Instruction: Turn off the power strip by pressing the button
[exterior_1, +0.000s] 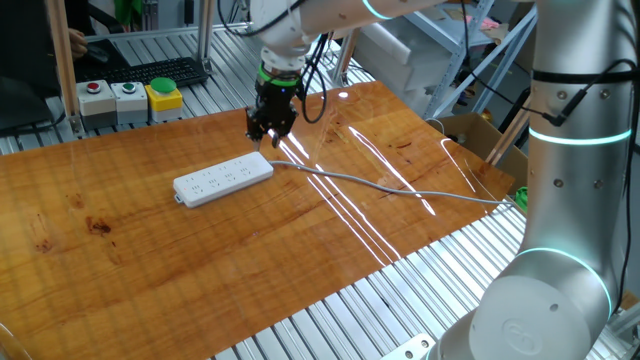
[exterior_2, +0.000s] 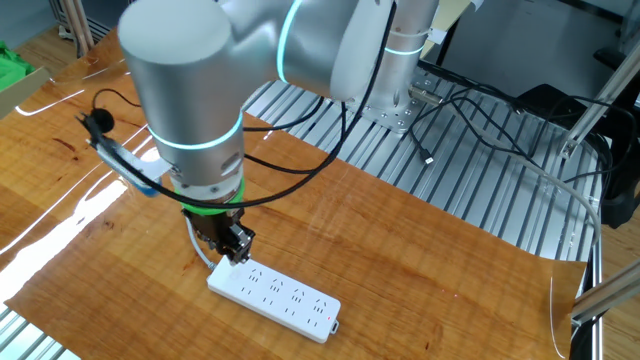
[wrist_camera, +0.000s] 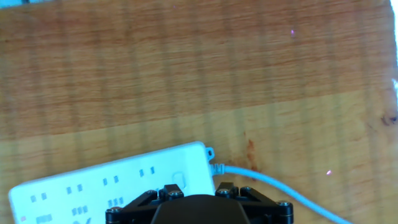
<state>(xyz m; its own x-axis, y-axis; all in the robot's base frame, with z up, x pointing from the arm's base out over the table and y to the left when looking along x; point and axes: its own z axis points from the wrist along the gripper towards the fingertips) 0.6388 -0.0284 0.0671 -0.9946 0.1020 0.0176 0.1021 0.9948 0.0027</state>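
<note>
The white power strip (exterior_1: 223, 180) lies flat on the wooden table, its thin grey cable (exterior_1: 390, 187) running off to the right. It also shows in the other fixed view (exterior_2: 275, 292) and the hand view (wrist_camera: 112, 183). A white rocker button (wrist_camera: 179, 180) sits at the strip's cable end. My gripper (exterior_1: 268, 130) hangs just above that cable end, and in the other fixed view (exterior_2: 232, 247) it stands close over the strip's left end. The hand view shows only the black gripper body at the bottom edge. The fingertips are hidden, so no gap or contact shows.
A control box (exterior_1: 130, 98) with red, green and yellow buttons and a keyboard (exterior_1: 160, 70) stand beyond the table's far left edge. A second arm's base (exterior_1: 565, 200) stands at the right. A cardboard box (exterior_1: 480, 135) sits off the table's right edge.
</note>
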